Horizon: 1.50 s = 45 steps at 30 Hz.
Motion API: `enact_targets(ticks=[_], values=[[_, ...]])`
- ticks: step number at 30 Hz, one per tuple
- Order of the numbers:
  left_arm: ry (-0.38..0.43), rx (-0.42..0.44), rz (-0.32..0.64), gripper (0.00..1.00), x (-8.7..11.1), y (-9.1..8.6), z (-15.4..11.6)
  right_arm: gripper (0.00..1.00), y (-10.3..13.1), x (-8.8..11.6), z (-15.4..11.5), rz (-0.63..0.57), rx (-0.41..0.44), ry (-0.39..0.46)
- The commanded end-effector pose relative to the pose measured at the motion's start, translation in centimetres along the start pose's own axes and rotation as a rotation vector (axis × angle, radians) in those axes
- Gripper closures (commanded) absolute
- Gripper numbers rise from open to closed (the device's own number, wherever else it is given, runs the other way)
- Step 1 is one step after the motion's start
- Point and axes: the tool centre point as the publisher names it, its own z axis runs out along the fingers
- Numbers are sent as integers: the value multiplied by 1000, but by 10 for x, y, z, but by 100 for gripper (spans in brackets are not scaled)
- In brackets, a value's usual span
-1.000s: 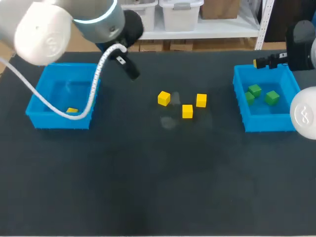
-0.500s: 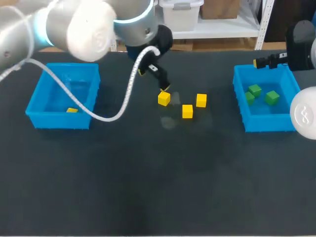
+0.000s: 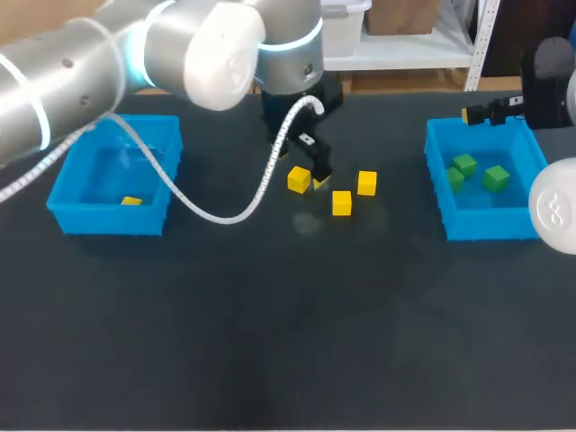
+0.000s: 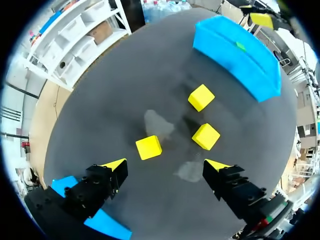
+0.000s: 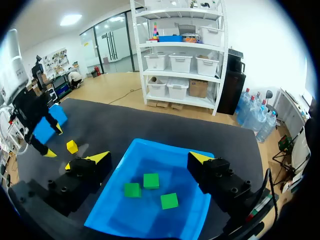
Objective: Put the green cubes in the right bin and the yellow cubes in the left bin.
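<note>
I am hovering my left gripper, fingers spread wide, over the table where a yellow cube and a neighbouring cube both lie just ahead between them, so I am aiming to centre on one alone before closing.

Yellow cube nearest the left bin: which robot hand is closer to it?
Left. The left gripper hovers open just above that yellow cube, which lies right ahead of its fingers. The right gripper is far off, open over the right bin.
</note>
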Motion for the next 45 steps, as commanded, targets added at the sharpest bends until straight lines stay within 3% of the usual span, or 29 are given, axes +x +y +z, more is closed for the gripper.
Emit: enact_targets(ticks=[1, 20, 21, 23, 24, 31, 37, 41, 45], values=[[84, 0, -5, 0, -8, 1, 14, 0, 0, 0, 0, -1, 3, 0], [167, -54, -31, 0, -8, 12, 54, 0, 0, 0, 0, -1, 3, 0], [171, -56, -32, 23, -8, 13, 55, 0, 0, 0, 0, -1, 3, 0], [179, -62, -34, 82, -7, 14, 57, 0, 0, 0, 0, -1, 3, 0], [180, -63, -33, 100, -7, 14, 57, 0, 0, 0, 0, -1, 3, 0], [172, -58, -39, 100, -2, 16, 55, 0, 0, 0, 0, -1, 3, 0], [107, -112, -57, 100, -1, 23, 39, 0, 0, 0, 0, -1, 3, 0], [38, -145, -76, 100, -3, 31, 19, 0, 0, 0, 0, -1, 3, 0], [-68, -197, -105, 100, 0, 44, -20, 0, 0, 0, 0, -1, 3, 0]])
